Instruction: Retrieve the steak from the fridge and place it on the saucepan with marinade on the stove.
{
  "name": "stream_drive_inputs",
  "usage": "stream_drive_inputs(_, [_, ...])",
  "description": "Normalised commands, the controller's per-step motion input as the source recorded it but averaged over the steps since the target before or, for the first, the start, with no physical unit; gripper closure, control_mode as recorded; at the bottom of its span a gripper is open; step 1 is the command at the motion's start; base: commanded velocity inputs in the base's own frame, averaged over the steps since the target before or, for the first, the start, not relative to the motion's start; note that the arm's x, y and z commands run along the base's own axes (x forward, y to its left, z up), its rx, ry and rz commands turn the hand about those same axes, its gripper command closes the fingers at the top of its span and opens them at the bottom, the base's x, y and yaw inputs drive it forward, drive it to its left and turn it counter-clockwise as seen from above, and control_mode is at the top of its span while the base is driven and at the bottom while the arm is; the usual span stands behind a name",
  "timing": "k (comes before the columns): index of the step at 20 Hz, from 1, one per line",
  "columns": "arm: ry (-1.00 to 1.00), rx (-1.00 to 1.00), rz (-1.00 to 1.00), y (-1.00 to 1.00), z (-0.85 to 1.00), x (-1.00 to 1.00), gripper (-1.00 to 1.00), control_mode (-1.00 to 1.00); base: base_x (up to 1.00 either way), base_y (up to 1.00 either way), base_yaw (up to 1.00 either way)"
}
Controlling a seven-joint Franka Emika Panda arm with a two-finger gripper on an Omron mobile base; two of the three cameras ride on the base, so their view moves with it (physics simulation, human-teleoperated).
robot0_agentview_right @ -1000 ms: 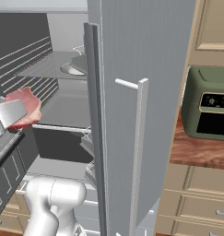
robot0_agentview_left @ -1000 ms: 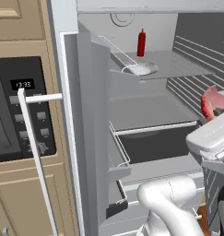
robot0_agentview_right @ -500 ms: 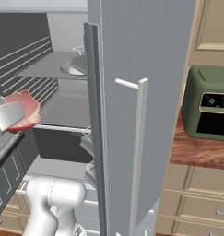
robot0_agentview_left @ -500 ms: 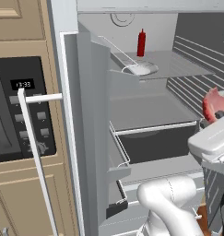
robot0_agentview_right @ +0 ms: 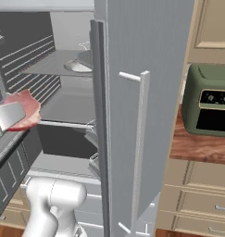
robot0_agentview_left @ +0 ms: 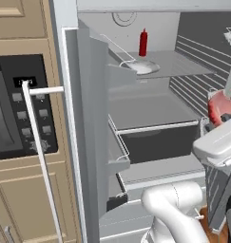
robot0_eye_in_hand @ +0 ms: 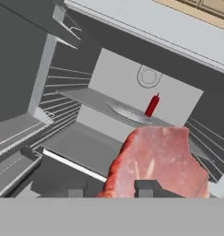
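1. A smooth, glossy white arm (robot0_agentview_left: 176,213) is seen, built from rounded tubular segments.
2. A thick curved elbow link (robot0_agentview_right: 51,203) is shown, plain white without markings.
3. A flat, boxy pale grey-white hand (robot0_agentview_left: 216,142) is seen, edged with dark joints.
4. Small dark fingertips (robot0_eye_in_hand: 150,188) are shown, square-cut and matte.

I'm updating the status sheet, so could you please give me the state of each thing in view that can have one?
Fridge: both doors open.
Steak: off the shelf, held in the gripper.
Gripper: shut on the steak.
Lower drawers: closed.
Sauce bottle: upright on the upper shelf.
Plate: lying flat on the same shelf, empty.
Toaster oven: door closed.
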Motion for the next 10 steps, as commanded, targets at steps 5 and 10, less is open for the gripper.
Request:
stream_drive_inputs(5, [0.0, 0.0, 0.0, 0.0, 0.0, 0.0, 1.0, 1.0, -0.79, 0.0, 0.0])
stream_drive_inputs(10, [0.0, 0.0, 0.0, 0.0, 0.0, 0.0, 1.0, 1.0, -0.78, 0.0, 0.0])
